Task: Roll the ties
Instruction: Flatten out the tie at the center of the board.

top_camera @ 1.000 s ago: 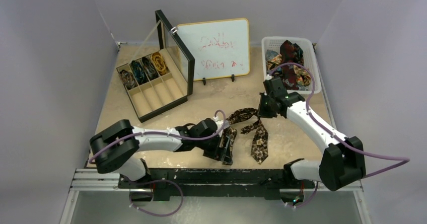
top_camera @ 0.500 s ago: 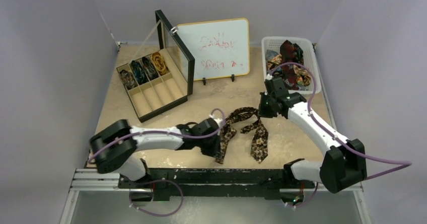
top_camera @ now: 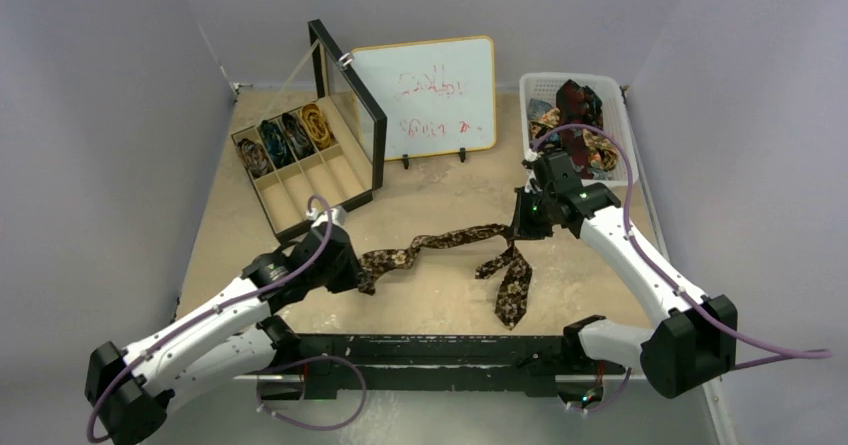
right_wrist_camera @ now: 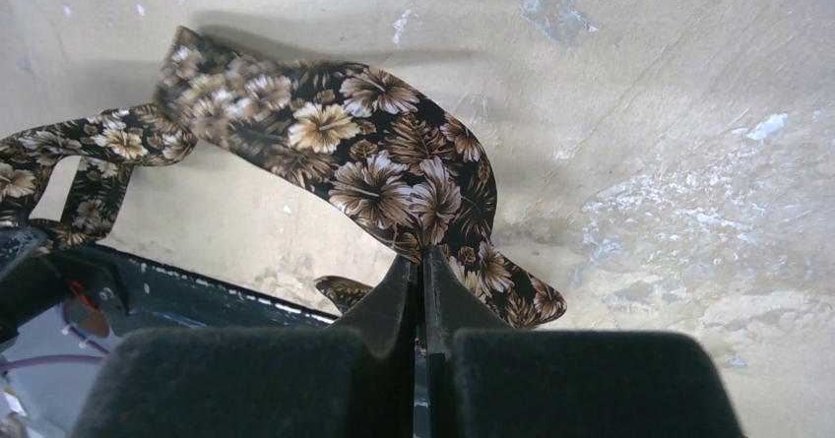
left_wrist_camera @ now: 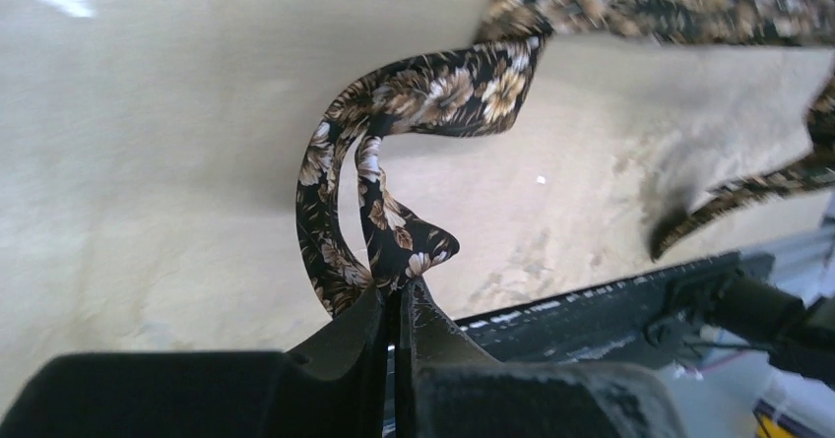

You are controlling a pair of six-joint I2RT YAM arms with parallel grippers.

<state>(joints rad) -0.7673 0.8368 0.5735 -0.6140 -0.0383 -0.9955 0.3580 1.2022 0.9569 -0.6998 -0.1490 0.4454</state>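
A brown floral tie (top_camera: 450,239) is stretched across the front of the table between my two grippers. My left gripper (top_camera: 356,268) is shut on its folded middle, which curls up from the jaws in the left wrist view (left_wrist_camera: 433,89). My left gripper (left_wrist_camera: 402,295) pinches the fabric at its tips. My right gripper (top_camera: 522,227) is shut on the tie further along, and the wide end (top_camera: 514,295) hangs down toward the front edge. In the right wrist view the tie (right_wrist_camera: 384,177) fans out from my right gripper (right_wrist_camera: 423,266).
A black compartment box (top_camera: 318,190) with its lid raised holds several rolled ties (top_camera: 285,137) at the back left. A whiteboard (top_camera: 430,95) stands behind the middle. A white basket (top_camera: 622,125) of loose ties sits at the back right. A black rail (top_camera: 430,343) edges the table front.
My left gripper closed on the tie's folded middle and drew it left and away from the front edge, pulling the tie out longer. The right gripper barely moved.
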